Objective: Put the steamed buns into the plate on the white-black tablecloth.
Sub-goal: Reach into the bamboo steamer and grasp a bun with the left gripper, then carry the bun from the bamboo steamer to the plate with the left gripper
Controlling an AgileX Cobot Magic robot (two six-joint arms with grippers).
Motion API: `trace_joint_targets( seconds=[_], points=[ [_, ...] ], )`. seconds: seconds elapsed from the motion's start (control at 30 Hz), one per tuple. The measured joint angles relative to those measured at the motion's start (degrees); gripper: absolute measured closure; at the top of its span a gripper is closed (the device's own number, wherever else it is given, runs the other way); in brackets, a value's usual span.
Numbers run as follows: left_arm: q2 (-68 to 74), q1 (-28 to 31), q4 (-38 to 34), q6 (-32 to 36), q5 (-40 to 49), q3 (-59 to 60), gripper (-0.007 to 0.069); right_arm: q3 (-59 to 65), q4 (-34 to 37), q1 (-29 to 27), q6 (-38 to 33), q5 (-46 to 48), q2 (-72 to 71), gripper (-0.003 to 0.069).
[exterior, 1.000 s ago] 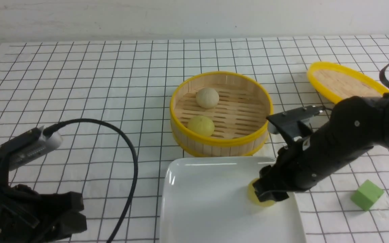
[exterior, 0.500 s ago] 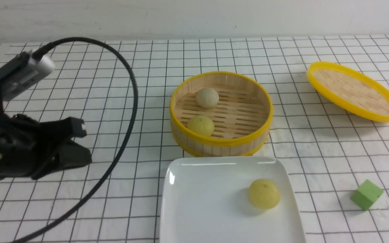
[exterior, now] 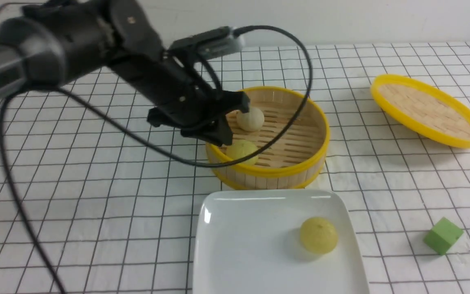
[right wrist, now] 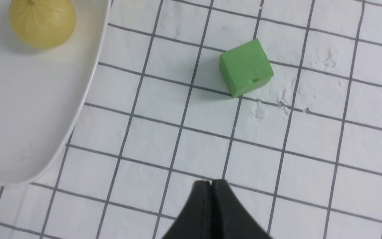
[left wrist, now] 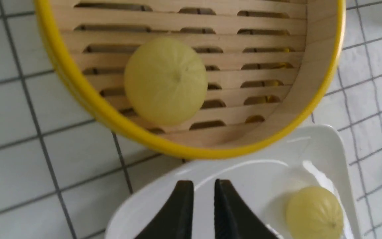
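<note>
White cloth with a thin black grid under everything, faintly wrinkled, with small creases near the green cube. Behind the far edge, a plain pale wall. On the cloth, nearest the camera in the front view, the white plate, glossy, with light glinting on its rim and one yellow bun toward its right side. Just beyond, the yellow-rimmed steamer, with another yellow bun and a beige bun inside. Farther right, the lid. Left gripper above the steamer's left side, fingertips slightly apart, nothing between; black cable looping in front. Right gripper over bare cloth, tips together, empty.
</note>
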Motion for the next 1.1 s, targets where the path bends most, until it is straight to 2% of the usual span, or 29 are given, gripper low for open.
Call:
trace_joint_targets(
  seconds=[0.03, 0.13, 0.17, 0.23, 0.33, 0.43, 0.5, 0.53, 0.57, 0.63, 0.7, 0.87, 0.93, 1.03, 1.1],
  points=[
    [4.03, -1.60, 4.50, -2.37, 2.16, -5.02, 0.0414, 0.11, 0.00, 0.00, 0.00, -0.83, 0.00, 0.0672],
    [10.32, -3.46, 10.48, -5.14, 5.78, -12.85, 0.0303, 0.11, 0.05, 0.00, 0.12, -1.39, 0.00, 0.0671],
    [10.32, -3.56, 10.81, -5.26, 5.78, -12.85, 0.0303, 0.11, 0.06, 0.00, 0.18, -1.38, 0.00, 0.0671],
    [14.25, -4.69, 14.31, -5.97, 7.14, -17.52, 0.0233, 0.11, 0.39, 0.00, 0.20, -1.59, 0.00, 0.0670],
    [17.18, -5.15, 16.54, -6.34, 7.21, -20.08, 0.0206, 0.17, 0.95, 0.00, 0.46, -1.70, 0.00, 0.0669],
    [18.59, -5.19, 17.56, -7.20, 7.03, -20.33, 0.0232, 0.17, 1.18, 0.00, 0.50, -1.77, 0.00, 0.0667],
    [20.30, -5.19, 17.97, -8.23, 6.79, -20.57, 0.0361, 0.17, 1.32, 0.00, 0.56, -1.89, 0.00, 0.0667],
    [20.37, -5.19, 17.97, -8.23, 6.79, -20.56, 0.0372, 0.17, 1.32, 0.00, 0.56, -1.89, 0.00, 0.0666],
    [20.61, -5.19, 18.12, -8.47, 6.55, -20.77, 0.0468, 0.17, 1.34, 0.00, 0.56, -2.01, 0.00, 0.0665],
    [20.10, -5.19, 17.99, -8.47, 6.77, -21.23, 0.0575, 0.17, 1.34, 0.00, 0.61, -2.02, 0.00, 0.0664],
    [18.90, -5.19, 17.13, -8.47, 8.15, -22.27, 0.0601, 0.17, 1.46, 0.00, 0.61, -2.06, 0.00, 0.0663],
    [13.24, -5.22, 16.34, -8.47, 14.23, -26.45, 0.0605, 0.17, 1.48, 0.00, 0.61, -2.06, 0.00, 0.0659],
    [7.50, -5.14, 15.42, -6.46, 18.05, -28.67, 0.0605, 0.17, 1.48, 0.00, 0.61, -2.06, 0.00, 0.0659],
    [1.28, -5.14, 15.25, -3.39, 19.10, -28.41, 0.0603, 0.17, 1.52, 0.00, 0.61, -2.06, 0.00, 0.0657],
    [-6.83, -5.14, 12.91, -2.21, 19.48, -23.72, 0.0603, 0.17, 1.52, 0.00, 0.61, -2.14, -0.07, 0.0656]
  ],
)
